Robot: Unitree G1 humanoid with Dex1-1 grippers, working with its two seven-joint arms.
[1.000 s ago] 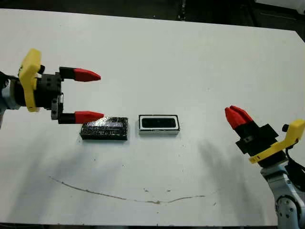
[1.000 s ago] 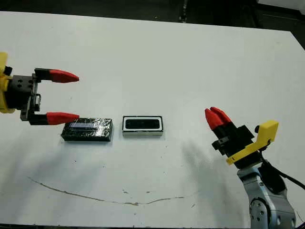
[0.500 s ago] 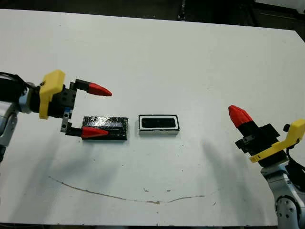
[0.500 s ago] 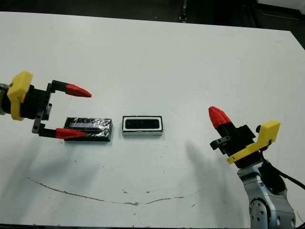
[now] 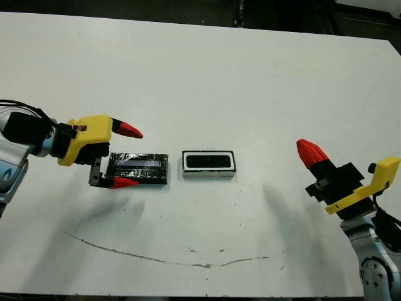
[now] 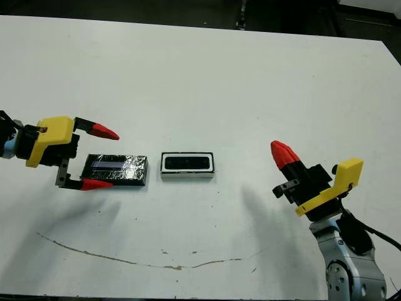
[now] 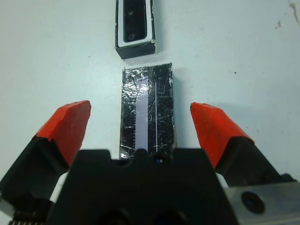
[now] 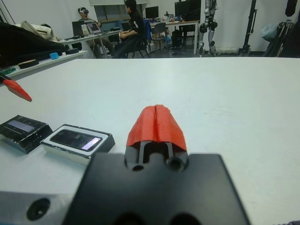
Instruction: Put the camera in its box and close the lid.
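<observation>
On the table (image 5: 250, 75), your camera (image 5: 209, 161) already sits in the box (image 5: 209, 170), lid (image 5: 138, 168) unplaced just beside, left tool (image 5: 123, 157) spread astride it, right tool (image 5: 310, 152) pinched together, well apart.

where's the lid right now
In the left eye view, the flat black glossy lid lies on the white table, left of centre, beside the white-rimmed box, between the open left tool's red fingers.

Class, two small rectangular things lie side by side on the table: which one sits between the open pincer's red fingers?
The lid, the black slab with a pale stripe; the left pincer straddles it. The white-rimmed box lies apart.
</observation>
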